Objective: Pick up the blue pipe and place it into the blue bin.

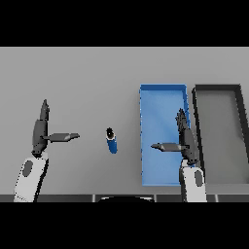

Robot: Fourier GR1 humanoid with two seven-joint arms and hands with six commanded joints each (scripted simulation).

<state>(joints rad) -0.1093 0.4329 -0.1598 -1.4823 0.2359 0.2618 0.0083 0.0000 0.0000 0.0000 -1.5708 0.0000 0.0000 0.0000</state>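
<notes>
Reaching comes first: the short blue cylindrical pipe (112, 141) lies on the grey desk (73, 73) just left of the blue rectangular bin (164, 92), so the straight-fingered right robot hand (184, 138) above that bin should cross left and close squarely around it, left robot hand (43, 131) equally spread, idle.

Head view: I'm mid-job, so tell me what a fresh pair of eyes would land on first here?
The bright blue bin stands out right of centre on the grey table, with a dark grey bin beside it on its right. The small blue pipe lies alone left of the blue bin, untouched. The right hand hangs open over the blue bin, and the left hand is open at far left.
</notes>
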